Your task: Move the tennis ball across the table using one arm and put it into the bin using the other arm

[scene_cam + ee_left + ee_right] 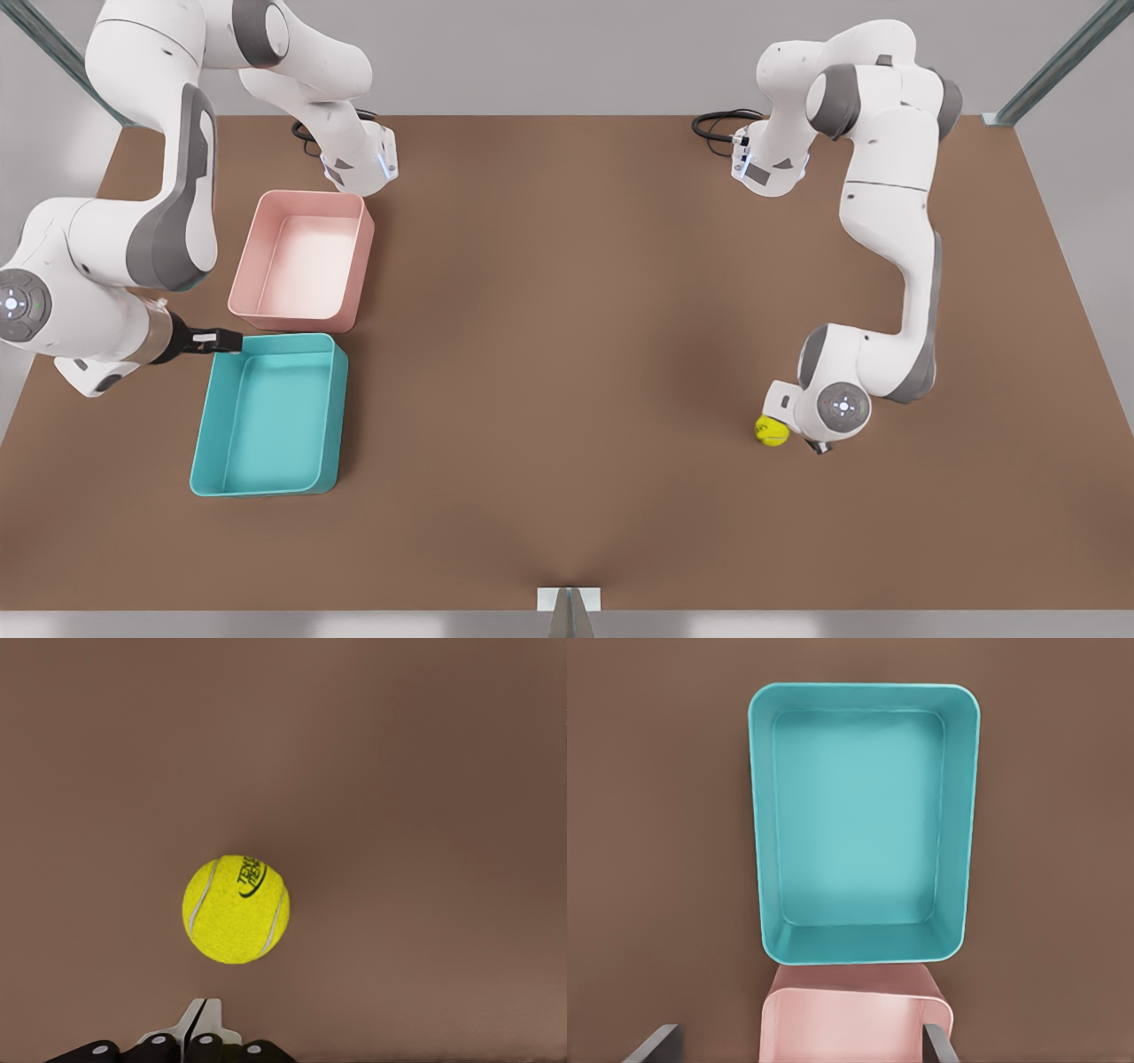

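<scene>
The tennis ball point(772, 431), yellow-green with white seams, lies on the brown table point(567, 354) at the front view's right. My left gripper point(819, 446) hovers just beside it on that side. In the left wrist view its fingers point(199, 1020) are pressed together and shut on nothing, with the tennis ball point(236, 909) a short way beyond them. The teal bin point(266, 416) stands at the front view's left with nothing in it. My right gripper point(217, 340) waits by the bin's far corner, above the table. In the right wrist view it point(797, 1043) is open, with the bin point(864, 824) below.
A pink tub point(301, 261) stands right behind the teal bin, almost touching it; the right wrist view also shows the pink tub point(855, 1023). Both arm bases and black cables point(718, 124) are at the table's far edge. Bare brown tabletop lies between the ball and the bins.
</scene>
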